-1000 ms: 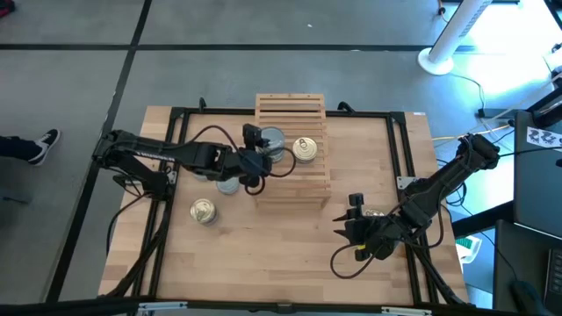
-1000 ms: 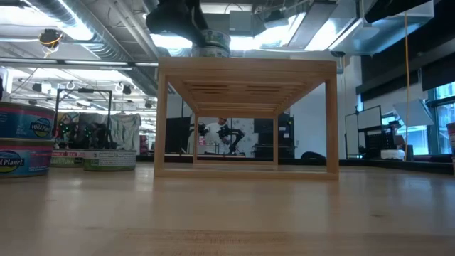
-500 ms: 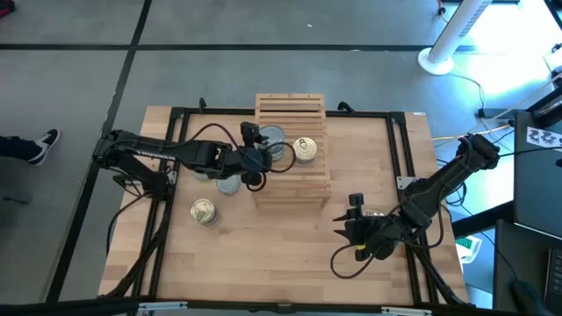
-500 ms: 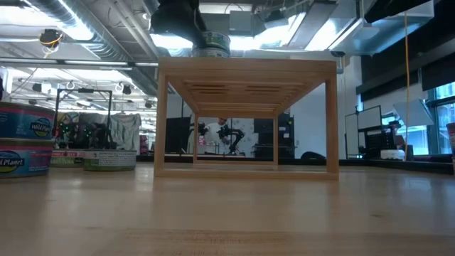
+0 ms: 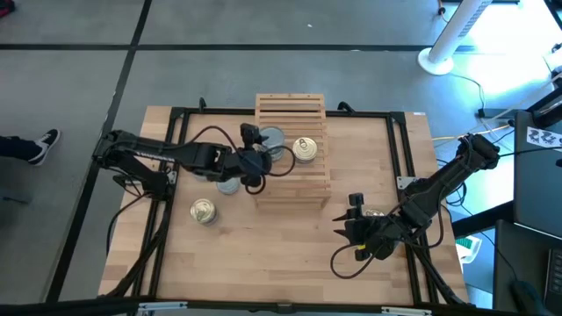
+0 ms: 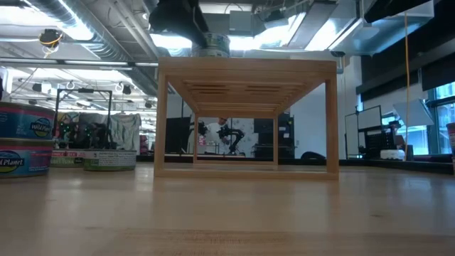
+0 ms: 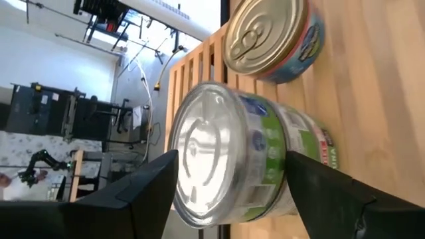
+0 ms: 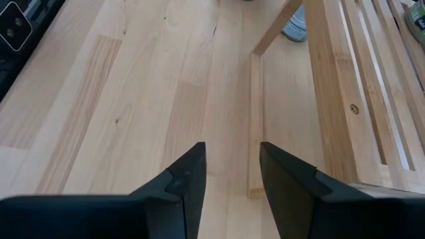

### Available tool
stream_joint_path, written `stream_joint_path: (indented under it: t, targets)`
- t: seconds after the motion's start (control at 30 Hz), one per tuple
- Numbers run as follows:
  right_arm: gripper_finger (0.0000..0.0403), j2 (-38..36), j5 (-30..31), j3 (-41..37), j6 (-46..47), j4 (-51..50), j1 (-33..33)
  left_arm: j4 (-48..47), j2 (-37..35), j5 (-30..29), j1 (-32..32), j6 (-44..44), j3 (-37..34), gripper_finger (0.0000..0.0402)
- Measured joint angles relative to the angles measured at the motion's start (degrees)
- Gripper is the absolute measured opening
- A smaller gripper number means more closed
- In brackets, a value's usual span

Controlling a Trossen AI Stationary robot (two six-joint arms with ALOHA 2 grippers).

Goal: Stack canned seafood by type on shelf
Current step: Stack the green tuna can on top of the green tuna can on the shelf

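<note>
Grey-topped tin stacked on another tin on the slatted shelf, beside a golden ring-pull tin. Left gripper straddles the grey-topped tin, fingers spread clear of its sides. More tins lie on the tabletop left of the shelf. Right gripper waits low over the table's right, jaws partly open, empty.

Two stacked cans and a single one sit side by side on the shelf, others left of it.
</note>
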Motion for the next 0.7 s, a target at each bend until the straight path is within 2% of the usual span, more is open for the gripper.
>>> stream_joint_path:
  t: [0.33,0.7]
  targets:
    - [0.0143,0.0,-0.1,0.0,0.0,0.0,0.0,-0.2,-0.1,0.0,-1.3,0.9,0.0,0.0271]
    - [0.0143,0.0,-0.2,0.0,0.0,0.0,0.0,-0.2,-0.1,0.0,-7.3,0.8,0.0,0.0272]
